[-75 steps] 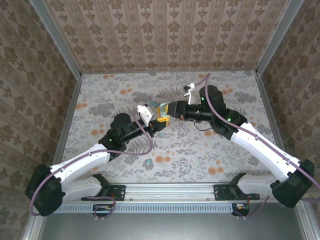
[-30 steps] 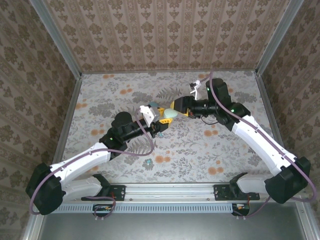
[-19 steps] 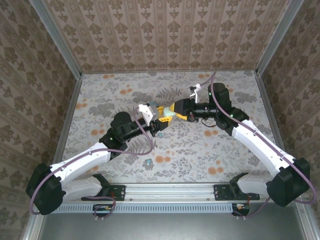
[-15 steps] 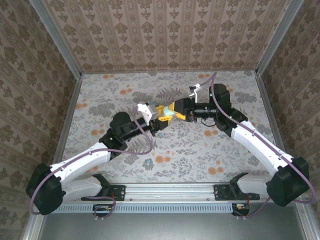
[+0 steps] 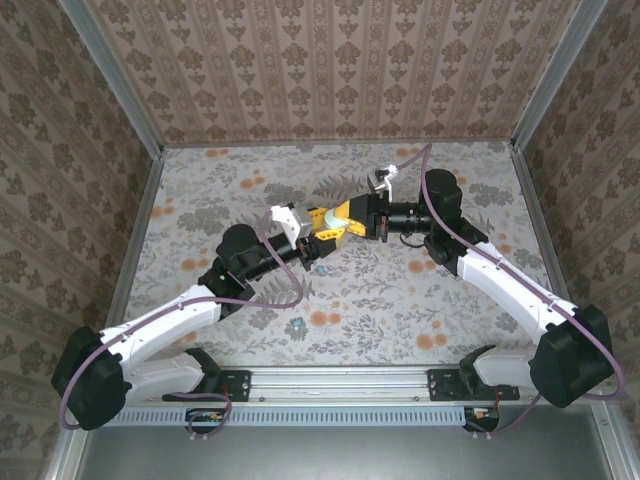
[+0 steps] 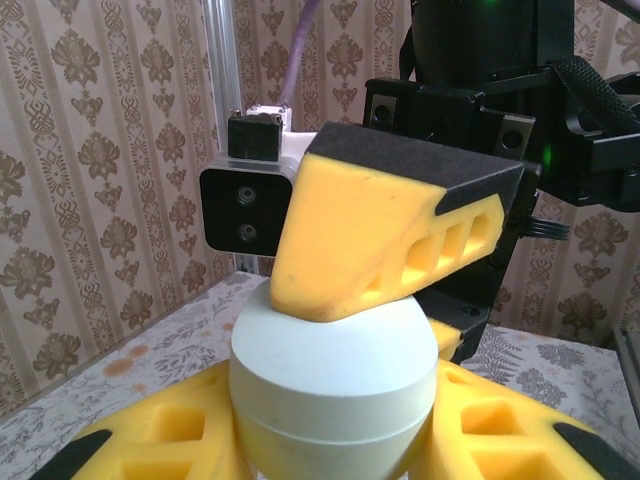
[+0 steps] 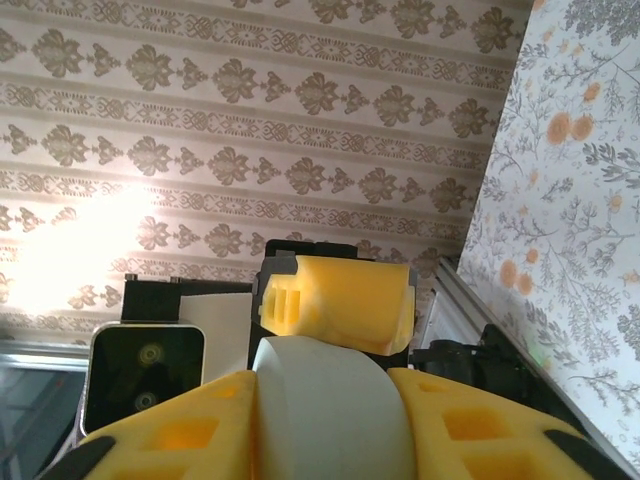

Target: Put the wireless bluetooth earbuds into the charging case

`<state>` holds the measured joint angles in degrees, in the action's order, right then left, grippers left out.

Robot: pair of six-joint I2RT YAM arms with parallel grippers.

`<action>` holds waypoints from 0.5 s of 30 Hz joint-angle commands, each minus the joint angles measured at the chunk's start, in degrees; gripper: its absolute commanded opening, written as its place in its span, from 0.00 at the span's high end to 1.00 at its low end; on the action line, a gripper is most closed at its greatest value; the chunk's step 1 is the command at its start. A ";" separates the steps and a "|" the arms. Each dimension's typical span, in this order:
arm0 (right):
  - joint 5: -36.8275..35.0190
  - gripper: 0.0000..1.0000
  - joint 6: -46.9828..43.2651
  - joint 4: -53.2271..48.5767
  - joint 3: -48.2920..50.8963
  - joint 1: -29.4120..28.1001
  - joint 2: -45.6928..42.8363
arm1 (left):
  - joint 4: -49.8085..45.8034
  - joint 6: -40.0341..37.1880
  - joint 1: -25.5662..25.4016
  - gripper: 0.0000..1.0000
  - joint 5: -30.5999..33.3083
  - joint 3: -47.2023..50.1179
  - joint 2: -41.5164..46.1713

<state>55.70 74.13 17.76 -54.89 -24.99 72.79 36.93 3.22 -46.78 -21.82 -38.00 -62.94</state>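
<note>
The charging case (image 6: pixel 335 380) is a pale, rounded shell with its lid seam closed, held above the middle of the table. My left gripper (image 6: pixel 335 445) is shut on its lower half, one yellow finger on each side. From the opposite side, my right gripper (image 7: pixel 330 435) is shut on the same charging case (image 7: pixel 330 410), and one of its yellow fingers (image 6: pixel 380 235) presses on the top. In the top view the left gripper (image 5: pixel 314 226) and right gripper (image 5: pixel 345 218) meet tip to tip and mostly hide the case. One tiny teal earbud (image 5: pixel 297 323) lies on the table.
A small teal speck (image 5: pixel 319 268) lies on the table just below the left gripper. The floral table (image 5: pixel 200 200) is walled on three sides by patterned panels. A metal rail (image 5: pixel 340 382) runs along the near edge.
My right gripper has moved left to the case and shut on it; a second ago it stood wider and a little away. The left arm has kept its hold, shifting slightly.
</note>
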 commanded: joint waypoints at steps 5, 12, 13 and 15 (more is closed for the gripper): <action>-3.89 0.79 -4.45 -3.81 1.16 0.87 -2.94 | -3.90 -1.32 0.41 0.69 3.18 -1.10 1.06; -17.78 0.78 -4.46 -4.48 7.75 6.74 -5.79 | -7.42 -0.97 0.40 0.35 9.35 0.41 1.41; -21.64 0.78 -4.88 -5.20 9.90 8.28 -5.91 | -7.31 -0.56 0.38 0.34 11.05 0.98 1.48; -28.39 0.78 -5.99 -7.25 13.55 11.23 -4.86 | -7.44 0.17 0.38 0.33 13.76 1.82 1.77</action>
<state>40.27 69.97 13.93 -45.30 -16.73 67.44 31.03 2.57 -46.52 -14.22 -37.43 -62.61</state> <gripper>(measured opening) 0.312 0.671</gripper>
